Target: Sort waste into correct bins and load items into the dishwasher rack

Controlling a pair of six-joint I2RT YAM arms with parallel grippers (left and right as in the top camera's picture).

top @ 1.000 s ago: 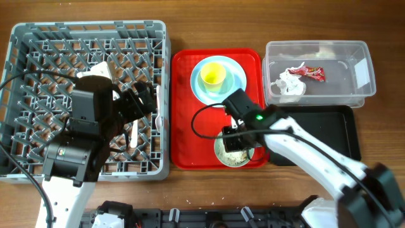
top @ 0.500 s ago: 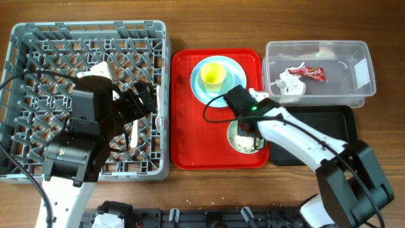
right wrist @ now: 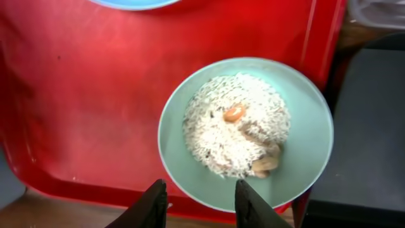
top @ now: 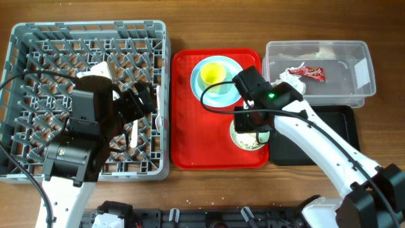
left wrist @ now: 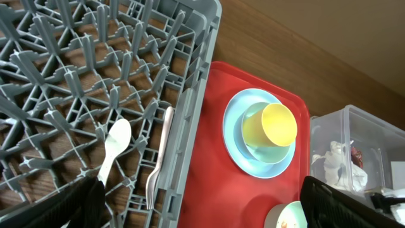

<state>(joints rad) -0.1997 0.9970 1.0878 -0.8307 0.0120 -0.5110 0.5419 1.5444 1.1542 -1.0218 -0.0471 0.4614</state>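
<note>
The loose beige rice (right wrist: pixel 231 130) could spill onto the flat red plastic tray (right wrist: pixel 76 95) if the pale green round bowl (right wrist: pixel 311 149) tips before reaching the shallow black rectangular tray (right wrist: pixel 370 126) beside it. The bowl sits heaped at the red tray's right edge. The right hand (right wrist: pixel 201 201) hovers spread above its rim, gripping nothing.

I can't read a single word or number anywhere. The red wrapper (top: pixel 314 73) lying in the clear plastic tub (top: pixel 316 45) shows a few pale marks, but they're too small and crumpled for me to make out. A white sticker (top: pixel 362 73) sits at the tub's right end; I can't tell whether anything is printed on it.
</note>
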